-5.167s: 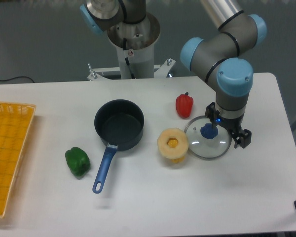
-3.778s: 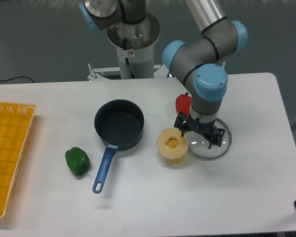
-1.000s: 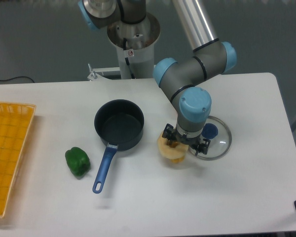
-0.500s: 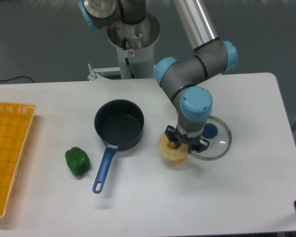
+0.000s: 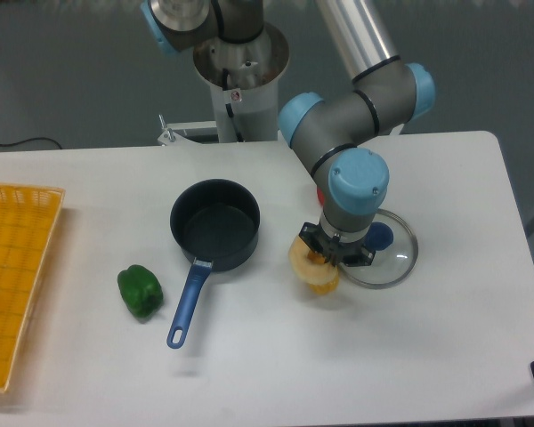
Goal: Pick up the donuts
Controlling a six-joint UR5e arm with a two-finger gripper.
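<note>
The donuts [image 5: 308,269], a pale cream-yellow ring stack, sit on the white table just right of the dark pot. My gripper [image 5: 337,253] points straight down over their right half, and its dark fingers are closed onto the ring. The wrist hides part of the stack's orange centre and its top right. I cannot tell whether the donuts still touch the table.
A dark pot [image 5: 215,223] with a blue handle [image 5: 186,308] stands left of the donuts. A glass lid [image 5: 399,261] with a blue knob [image 5: 379,237] lies right beside them. A green pepper [image 5: 140,292] and a yellow basket [image 5: 18,267] are at the left. The arm mostly hides the red pepper [image 5: 320,195].
The gripper travelled left from the lid's knob to above the donuts, came down, and its fingers drew together on the ring. The stack shifted slightly to the right.
</note>
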